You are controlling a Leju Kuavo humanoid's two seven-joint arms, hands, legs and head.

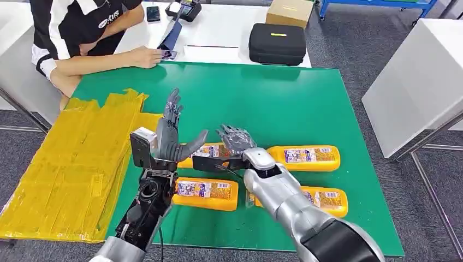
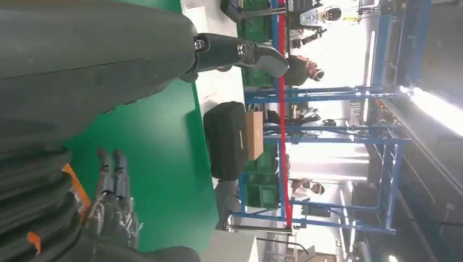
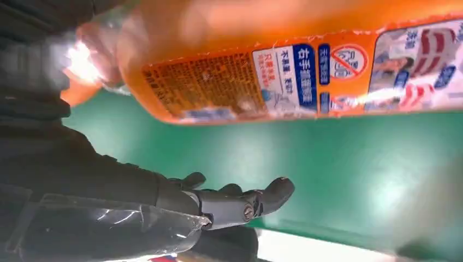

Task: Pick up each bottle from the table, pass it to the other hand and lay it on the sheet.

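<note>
1. Bottles, four orange ones, lie on their sides on the green bench (image 1: 306, 103), in two rows of two; each long axis runs left to right across the robot's view.
2. Far-left bottle (image 1: 210, 151) lies between the two robot hands, partly hidden by them. Far-right bottle (image 1: 306, 158) lies just beside it. Near-left bottle (image 1: 206, 193) lies below the left robot hand, and the near-right bottle (image 1: 327, 199) is partly covered by the right forearm.
3. Each bottle carries a white, blue and red label; in the head view the print is too small to read.
4. In the right wrist view the far-left bottle's label shows close up: blue blocks with white Chinese characters, a red prohibition circle and an orange panel of fine print. I cannot read the words reliably.
5. Left robot hand (image 1: 170, 128) stands upright with its fingers spread and thumb stretched toward the far-left bottle, holding nothing.
6. Right robot hand (image 1: 236, 143) reaches over the far-left bottle with fingers spread; the wrist view shows the bottle against the palm side with the thumb apart from it. Whether it grips I cannot tell.
7. Yellow sheet (image 1: 76, 164) lies crumpled over the left edge of the bench, its right edge close to the left bottles.
8. Left wrist view adds a black case (image 2: 225, 139) and a brown box (image 2: 254, 135) on the white table beyond.
9. A person (image 1: 82, 33) sits at that table; their shirt shows the letters "KUS".
</note>
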